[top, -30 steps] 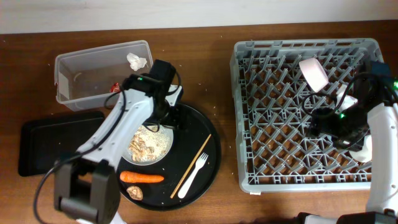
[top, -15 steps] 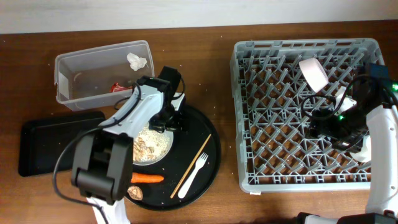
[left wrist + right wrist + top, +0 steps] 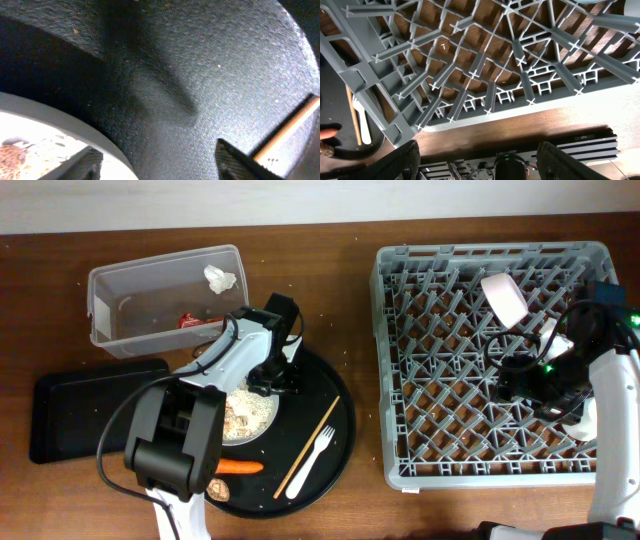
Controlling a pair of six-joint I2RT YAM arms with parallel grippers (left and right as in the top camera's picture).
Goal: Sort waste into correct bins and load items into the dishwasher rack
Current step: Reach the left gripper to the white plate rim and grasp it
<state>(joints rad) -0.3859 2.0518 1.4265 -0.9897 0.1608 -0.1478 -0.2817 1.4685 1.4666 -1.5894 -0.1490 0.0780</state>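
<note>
Evidently, left fingers (image 3: pixel 232 163) apart, empty, over round black tray (image 3: pixel 200 60) (right fingers (image 3: pixel 402 162) likewise, over rack (image 3: pixel 470 75)).

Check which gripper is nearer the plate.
Left. The left gripper is by the upper-right rim of the plate; the right gripper is far off over the rack.

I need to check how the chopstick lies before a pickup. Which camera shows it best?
The overhead view: the whole chopstick lies diagonally on the round black tray, beside the fork. The left wrist view catches only one short stretch; the right wrist view shows it whole but small near its left edge.
</note>
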